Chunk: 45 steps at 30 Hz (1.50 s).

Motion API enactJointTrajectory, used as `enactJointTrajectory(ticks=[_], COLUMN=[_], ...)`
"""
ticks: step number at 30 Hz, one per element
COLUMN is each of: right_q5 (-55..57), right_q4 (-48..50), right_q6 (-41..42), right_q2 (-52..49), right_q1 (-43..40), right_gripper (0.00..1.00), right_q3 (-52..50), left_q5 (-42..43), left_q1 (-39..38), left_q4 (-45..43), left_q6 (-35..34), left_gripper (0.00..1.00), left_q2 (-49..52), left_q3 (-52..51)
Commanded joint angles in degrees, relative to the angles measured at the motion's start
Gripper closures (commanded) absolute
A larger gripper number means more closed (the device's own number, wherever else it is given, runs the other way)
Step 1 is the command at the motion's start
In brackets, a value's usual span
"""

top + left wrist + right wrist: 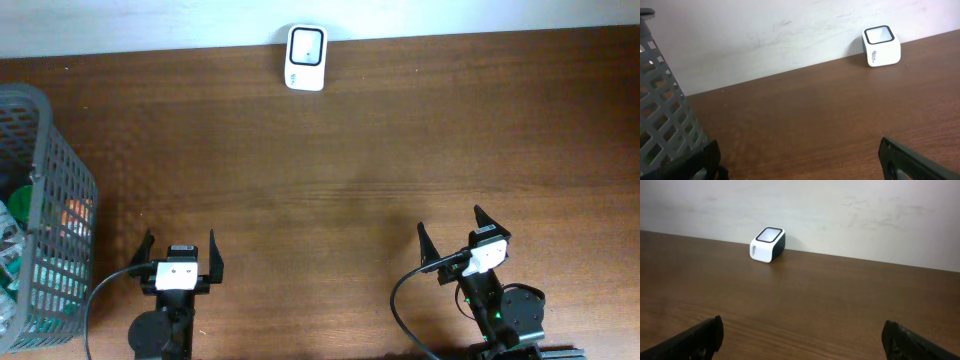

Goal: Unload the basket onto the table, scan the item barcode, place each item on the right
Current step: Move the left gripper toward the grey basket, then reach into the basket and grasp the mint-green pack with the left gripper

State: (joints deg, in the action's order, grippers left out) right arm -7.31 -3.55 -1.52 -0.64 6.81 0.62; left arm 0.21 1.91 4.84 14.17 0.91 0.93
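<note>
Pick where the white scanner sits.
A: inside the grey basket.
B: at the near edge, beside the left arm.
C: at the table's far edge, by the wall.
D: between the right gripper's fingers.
C: the scanner stands at the far edge of the table against the wall, well apart from the basket, the left gripper and the right gripper, both open and empty.

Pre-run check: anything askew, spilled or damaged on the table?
Nothing stands out: scanner sits flat by the back wall, basket stands upright at the left edge with items inside, left hand and right hand open and empty.
</note>
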Motion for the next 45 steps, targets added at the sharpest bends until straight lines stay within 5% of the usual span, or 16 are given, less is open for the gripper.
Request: enactJointTrajectory(ticks=[1, 22, 27, 35, 41, 45], right_q5=[0.5, 0.5, 0.5, 0.5, 0.5, 0.5], right_q4=[-0.3, -0.3, -0.3, -0.3, -0.3, -0.3], right_q6=[0.0, 0.0, 0.0, 0.0, 0.0, 0.0], right_q2=[0.2, 0.2, 0.2, 0.2, 0.2, 0.2], right_q1=[0.3, 0.3, 0.3, 0.3, 0.3, 0.3], right_gripper=[0.02, 0.02, 0.02, 0.02, 0.02, 0.02], right_q3=[-0.3, -0.3, -0.3, -0.3, -0.3, -0.3], left_q5=[1.0, -2.1, 4.8, 5.0, 5.2, 8.0], left_q1=[0.1, 0.1, 0.1, 0.1, 0.1, 0.1], left_q4=[0.1, -0.8, -1.4, 17.1, 57.3, 60.5], left_q6=[0.9, 0.9, -4.6, -9.0, -9.0, -9.1], left_gripper=[0.01, 0.01, 0.01, 0.01, 0.01, 0.01], left_q2=[-0.2, -0.2, -0.2, 29.0, 64.8, 73.7], left_q3=[-0.2, -0.2, 2.6, 39.5, 88.2, 93.9])
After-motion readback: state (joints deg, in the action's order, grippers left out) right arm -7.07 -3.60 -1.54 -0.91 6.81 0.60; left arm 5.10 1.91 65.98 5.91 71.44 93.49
